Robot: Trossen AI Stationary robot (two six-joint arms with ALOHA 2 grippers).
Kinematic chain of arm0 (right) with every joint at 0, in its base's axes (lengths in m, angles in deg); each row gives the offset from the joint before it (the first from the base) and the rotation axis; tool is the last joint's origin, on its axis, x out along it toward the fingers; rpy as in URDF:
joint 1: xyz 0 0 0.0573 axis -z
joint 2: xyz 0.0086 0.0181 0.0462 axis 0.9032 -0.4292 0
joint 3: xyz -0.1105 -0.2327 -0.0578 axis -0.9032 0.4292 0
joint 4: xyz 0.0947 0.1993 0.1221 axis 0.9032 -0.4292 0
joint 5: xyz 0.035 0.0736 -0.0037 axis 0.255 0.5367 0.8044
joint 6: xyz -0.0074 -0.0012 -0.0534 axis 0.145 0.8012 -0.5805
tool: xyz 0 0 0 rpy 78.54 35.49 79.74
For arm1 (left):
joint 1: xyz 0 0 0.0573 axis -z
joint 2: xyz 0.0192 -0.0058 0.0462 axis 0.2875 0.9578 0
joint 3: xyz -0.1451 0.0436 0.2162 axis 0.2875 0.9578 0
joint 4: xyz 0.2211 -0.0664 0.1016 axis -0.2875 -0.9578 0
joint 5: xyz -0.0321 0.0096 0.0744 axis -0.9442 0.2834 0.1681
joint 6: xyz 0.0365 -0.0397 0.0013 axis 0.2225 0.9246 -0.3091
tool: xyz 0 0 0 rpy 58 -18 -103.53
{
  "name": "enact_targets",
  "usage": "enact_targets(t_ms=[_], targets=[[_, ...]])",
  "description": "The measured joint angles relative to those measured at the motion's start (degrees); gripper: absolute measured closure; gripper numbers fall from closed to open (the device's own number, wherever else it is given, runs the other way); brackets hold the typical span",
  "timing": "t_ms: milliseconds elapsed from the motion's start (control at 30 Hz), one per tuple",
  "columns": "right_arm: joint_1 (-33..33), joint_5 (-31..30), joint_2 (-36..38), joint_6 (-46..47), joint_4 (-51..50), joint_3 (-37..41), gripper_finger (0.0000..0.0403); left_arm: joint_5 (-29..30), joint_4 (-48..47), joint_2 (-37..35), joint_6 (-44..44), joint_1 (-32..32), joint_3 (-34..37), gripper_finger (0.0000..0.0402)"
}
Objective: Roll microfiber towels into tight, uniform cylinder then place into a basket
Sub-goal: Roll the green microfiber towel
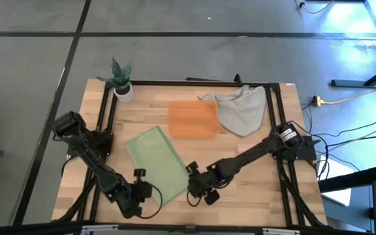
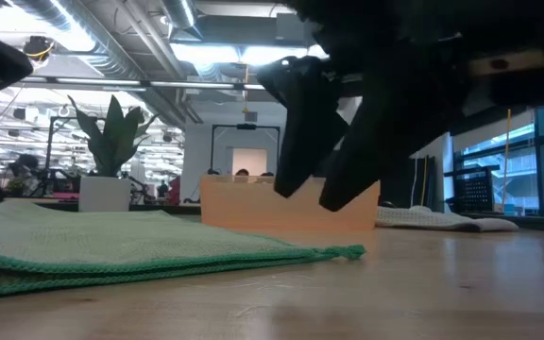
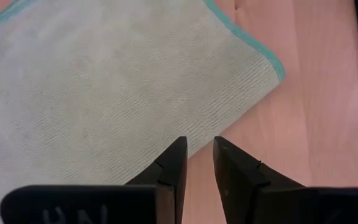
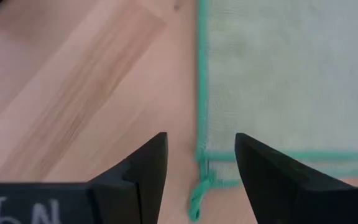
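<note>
The left gripper [image 1: 138, 189] sits at the table's [image 1: 253, 189] near edge, about 7 o'clock from the table's centre, fingers [image 3: 174, 163] narrowly apart and holding nothing, just over the near edge of the green towel [image 1: 156, 163]. The right gripper [image 1: 196, 185] hovers at 6 o'clock, fingers [image 4: 148, 163] spread wider and empty, over the towel's near right corner, where a loose teal loop [image 4: 196, 198] of the hem lies on the wood.

The towel lies flat and unrolled between and beyond the two grippers. Its long axis runs from 11 o'clock toward 5 o'clock, slanting across the table's left half.

Past it, near the centre, the orange basket [image 1: 193, 119] lies with its long side parallel to the table's far edge; whether it touches the towel's far corner I cannot tell. A grey towel [image 1: 240, 109] lies crumpled just at its 3 o'clock side. A potted plant [image 1: 121, 81] stands at the far left corner.

The table is pale wood in a black frame. Beyond it lies grey floor with cables [image 1: 358, 130], and an open room with ceiling ducts [image 2: 121, 47] and windows [image 2: 499, 161].
</note>
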Motion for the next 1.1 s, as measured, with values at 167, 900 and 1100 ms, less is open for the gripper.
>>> enact_targets(t_ms=[167, 900, 1100], targets=[[-0.44, -1.74, -0.15, -2.02, 7.28, 3.1, 0.0214, 0.31, 1.53, 0.2, -0.11, 0.0, 0.0, 0.0331], [-0.02, -11.69, -2.49, -1.89, 13.53, 7.54, 0.0214, 0.52, 4.33, 0.22, -1.51, -0.31, 0.0, 0.0331], [-0.02, -13.52, -3.72, -1.31, 13.53, 7.45, 0.0236, 0.55, 4.54, 0.22, -1.51, -0.31, 0.0, 0.0331]])
